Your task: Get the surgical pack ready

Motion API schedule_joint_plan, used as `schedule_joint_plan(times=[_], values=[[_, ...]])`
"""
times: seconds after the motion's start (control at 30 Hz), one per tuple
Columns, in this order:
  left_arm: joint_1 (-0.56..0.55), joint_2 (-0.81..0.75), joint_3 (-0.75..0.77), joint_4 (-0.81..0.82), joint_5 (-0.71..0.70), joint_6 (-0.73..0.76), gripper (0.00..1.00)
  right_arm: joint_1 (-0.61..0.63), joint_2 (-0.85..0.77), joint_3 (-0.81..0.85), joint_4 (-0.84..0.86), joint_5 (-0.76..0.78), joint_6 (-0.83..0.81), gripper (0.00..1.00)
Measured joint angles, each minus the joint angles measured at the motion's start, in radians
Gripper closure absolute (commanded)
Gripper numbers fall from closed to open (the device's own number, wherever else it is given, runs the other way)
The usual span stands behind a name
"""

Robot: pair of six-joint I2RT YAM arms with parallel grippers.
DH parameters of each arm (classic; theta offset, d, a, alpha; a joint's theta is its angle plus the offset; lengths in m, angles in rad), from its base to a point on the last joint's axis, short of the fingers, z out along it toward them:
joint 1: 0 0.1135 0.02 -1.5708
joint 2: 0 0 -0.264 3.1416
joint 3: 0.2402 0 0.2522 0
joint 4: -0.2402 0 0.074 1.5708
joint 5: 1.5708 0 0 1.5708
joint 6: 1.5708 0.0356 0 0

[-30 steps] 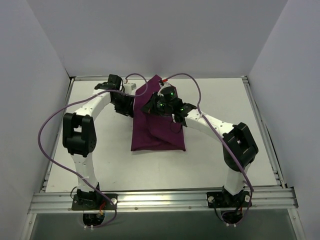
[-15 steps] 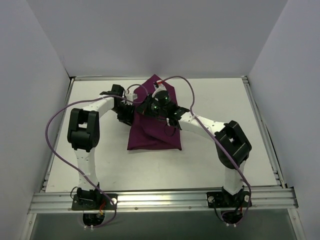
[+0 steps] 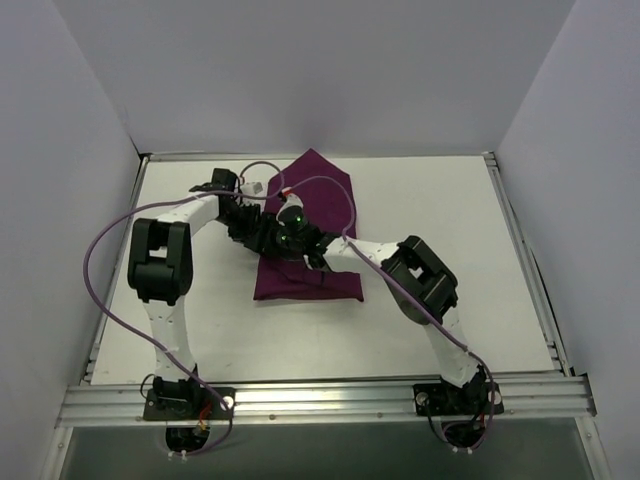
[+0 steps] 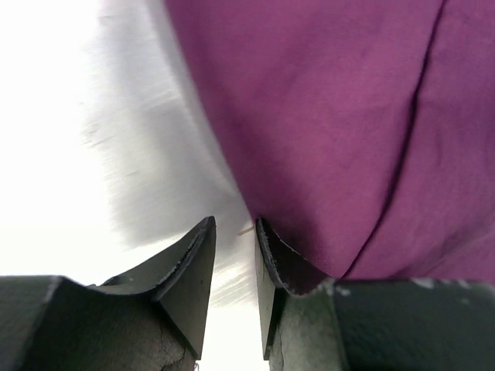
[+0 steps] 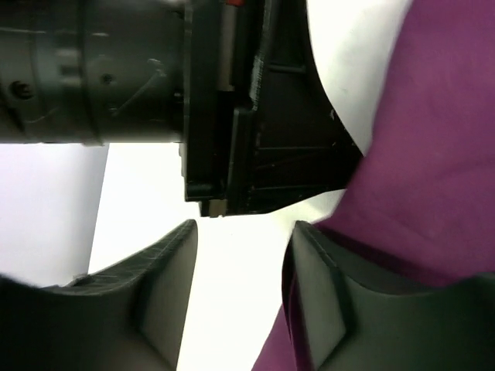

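The surgical pack shows as a folded dark purple cloth (image 3: pixel 322 180) lying mid-table, with its lower part (image 3: pixel 305 285) forming a flat rectangle. Both grippers meet at its left edge. My left gripper (image 3: pixel 243 215) sits just off the cloth's left side. In the left wrist view its fingers (image 4: pixel 234 224) stand a narrow gap apart over bare table, and the cloth (image 4: pixel 325 116) drapes against the outside of the right finger. My right gripper (image 5: pixel 244 228) is open over white table, with cloth (image 5: pixel 433 154) beside its right finger. Whatever the cloth wraps is hidden.
The left arm's black gripper body (image 5: pixel 232 100) fills the space right ahead of the right fingers. Purple cables (image 3: pixel 100 250) loop over both arms. A metal rail (image 3: pixel 320 400) runs along the near table edge, and white walls close in the left, right and back.
The right gripper has opened and let go of the cloth after carrying it leftward. The cloth now lies folded further left, and the left gripper's jaws have narrowed.
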Motion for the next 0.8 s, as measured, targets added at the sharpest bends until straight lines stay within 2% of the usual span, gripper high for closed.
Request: schedule_joint_plan(times=[0.2, 0.37, 0.43, 0.47, 0.63, 0.8], values=[[0.037, -0.019, 0.011, -0.017, -0.043, 0.018, 0.53, 0.007, -0.002, 0.128, -0.143, -0.002, -0.106, 0.4], [0.108, -0.026, 0.1, -0.079, -0.068, 0.055, 0.41, -0.011, -0.076, 0.196, -0.265, -0.011, -0.186, 0.39], [0.134, -0.04, 0.136, -0.108, -0.063, 0.089, 0.28, -0.04, -0.144, 0.18, -0.294, -0.039, -0.2, 0.4], [0.14, -0.05, 0.154, -0.13, -0.056, 0.108, 0.2, -0.065, -0.182, 0.164, -0.306, -0.05, -0.206, 0.4], [0.085, -0.075, 0.251, -0.272, 0.001, 0.188, 0.19, -0.269, -0.311, 0.103, -0.379, -0.108, -0.269, 0.38], [0.005, -0.075, 0.207, -0.368, 0.028, 0.237, 0.19, -0.483, -0.274, 0.04, -0.478, -0.156, -0.322, 0.43]])
